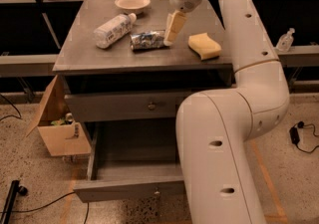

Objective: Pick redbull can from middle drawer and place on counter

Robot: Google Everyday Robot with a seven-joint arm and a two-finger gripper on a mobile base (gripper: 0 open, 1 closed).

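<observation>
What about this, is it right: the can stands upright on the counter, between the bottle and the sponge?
No. The camera view shows the can lying on its side on the counter, between the bottle and the sponge; the gripper is at its end nearer the sponge.

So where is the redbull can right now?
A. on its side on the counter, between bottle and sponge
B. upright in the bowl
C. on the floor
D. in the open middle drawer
A: the redbull can lies on its side on the counter between the plastic bottle and the yellow sponge, the jaws at its sponge-side end; the open middle drawer shows no can.
</observation>
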